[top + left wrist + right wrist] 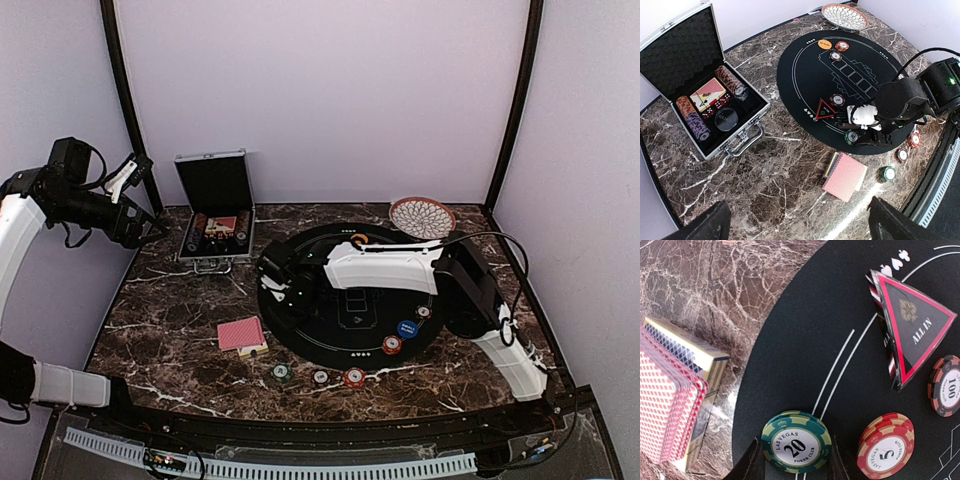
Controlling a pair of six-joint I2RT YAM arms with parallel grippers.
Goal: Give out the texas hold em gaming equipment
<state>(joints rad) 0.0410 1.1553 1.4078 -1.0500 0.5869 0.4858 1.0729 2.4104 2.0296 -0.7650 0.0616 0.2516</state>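
Left gripper (799, 222) hangs high over the left side of the worktop (170, 340), fingers spread wide and holding nothing; judged to be kept clear so the other arm can work. Case (214, 212) stands open at rear left, partly stocked, serving as the supply. Cards (241, 334) lie stacked on the worktop just beside the left edge of the mat (340, 340), probably marking one player's place. Right gripper (796, 460) is down at that edge, narrowed onto a green chip (796, 441) that lies flat on the mat, one finger at each side; whether it is placing or lifting cannot be told. Marker (915, 327) and red chip (885, 445) lie nearby on the mat. Dish (422, 216) sits rear right.
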